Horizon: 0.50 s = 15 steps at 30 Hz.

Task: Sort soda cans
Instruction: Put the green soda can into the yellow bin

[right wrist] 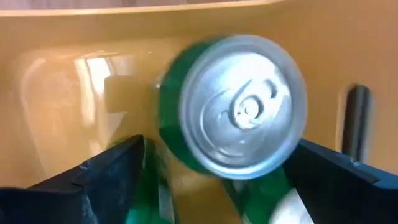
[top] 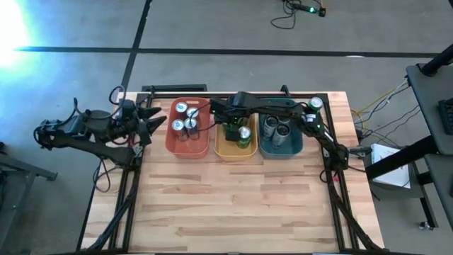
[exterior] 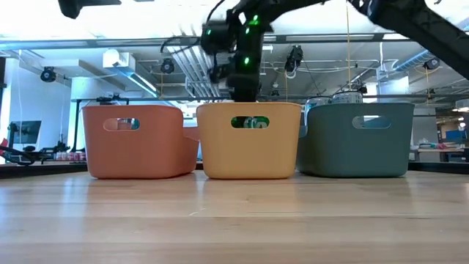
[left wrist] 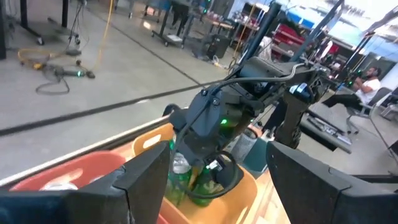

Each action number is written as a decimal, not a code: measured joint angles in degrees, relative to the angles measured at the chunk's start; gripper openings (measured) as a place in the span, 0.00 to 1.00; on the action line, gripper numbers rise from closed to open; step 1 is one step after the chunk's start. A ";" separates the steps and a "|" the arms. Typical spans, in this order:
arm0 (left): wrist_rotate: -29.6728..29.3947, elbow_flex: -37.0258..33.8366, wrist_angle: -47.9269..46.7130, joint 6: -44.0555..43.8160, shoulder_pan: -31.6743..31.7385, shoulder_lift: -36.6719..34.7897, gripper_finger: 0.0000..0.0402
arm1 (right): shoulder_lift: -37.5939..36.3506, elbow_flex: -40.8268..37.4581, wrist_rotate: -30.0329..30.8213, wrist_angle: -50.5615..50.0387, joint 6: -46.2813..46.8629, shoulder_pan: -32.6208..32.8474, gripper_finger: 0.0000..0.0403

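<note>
A green soda can point(right wrist: 239, 106) fills the right wrist view, silver top toward the camera, between the right gripper's point(right wrist: 211, 180) spread fingers point(right wrist: 102, 177) inside the orange bin point(top: 236, 145); whether the fingers touch the can cannot be told. This bin is the middle of three on the table point(top: 241, 205). The red bin point(top: 188, 147) holds blue-and-silver cans point(top: 185, 119); the teal bin point(top: 281, 149) holds dark grey cans point(top: 276, 129). The left gripper point(top: 152, 119) waits beside the red bin, fingers point(left wrist: 146, 180) wide and empty.

Grey concrete floor point(top: 233, 32) with dark tape line; exposed ceiling ducts point(exterior: 187, 62), strip lights.
</note>
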 joint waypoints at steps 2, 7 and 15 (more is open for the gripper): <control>-0.01 0.85 0.09 1.62 0.00 -0.49 0.63 | -1.98 -0.01 0.05 -0.85 1.19 0.06 0.92; 0.00 3.22 1.80 7.04 0.00 -1.58 0.63 | -10.26 -0.04 0.02 -1.81 6.35 -0.36 0.94; 0.01 4.14 5.65 13.53 0.00 -2.11 0.63 | -24.34 -3.64 7.34 -4.21 20.27 -8.41 0.94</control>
